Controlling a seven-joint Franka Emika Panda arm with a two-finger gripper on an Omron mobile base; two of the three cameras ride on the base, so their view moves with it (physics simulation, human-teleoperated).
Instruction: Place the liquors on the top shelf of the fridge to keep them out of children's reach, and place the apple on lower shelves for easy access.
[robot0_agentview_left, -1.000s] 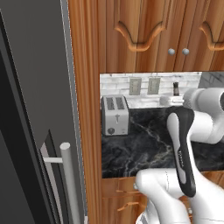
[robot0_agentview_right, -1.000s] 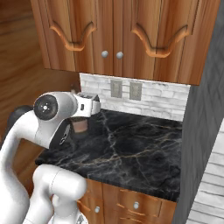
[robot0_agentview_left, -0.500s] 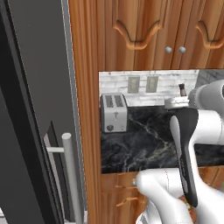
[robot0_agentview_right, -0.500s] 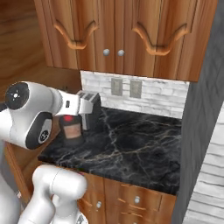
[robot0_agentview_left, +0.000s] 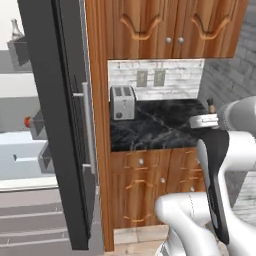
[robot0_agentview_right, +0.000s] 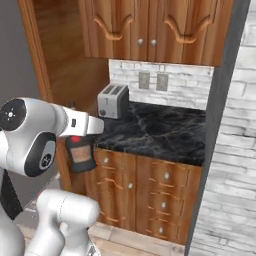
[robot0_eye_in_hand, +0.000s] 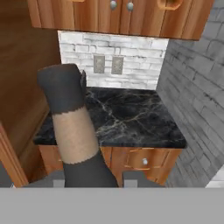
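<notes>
With the gripper (robot0_eye_in_hand: 92, 183) clenched around the dark liquor bottle (robot0_eye_in_hand: 72, 127) (tall, top-heavy), it could clip the open fridge (robot0_agentview_left: 65, 125) door during the swing and slip loose.

black marbled counter (robot0_agentview_left: 160, 127), silver toaster (robot0_agentview_left: 123, 102)

You've got a black marble counter (robot0_eye_in_hand: 131, 118) ahead of the claw, wood base cabinets with drawers (robot0_agentview_right: 150, 190) under it and wood upper cabinets (robot0_agentview_left: 165, 27) above. A white brick backsplash (robot0_eye_in_hand: 131, 57) with two outlet plates (robot0_eye_in_hand: 108, 64) runs behind the counter. A silver toaster (robot0_agentview_left: 122, 102) sits at the back corner, left of the claw. A grey brick wall (robot0_eye_in_hand: 197, 87) closes the far right side. The floor (robot0_agentview_right: 130, 240) is light wood.
</notes>
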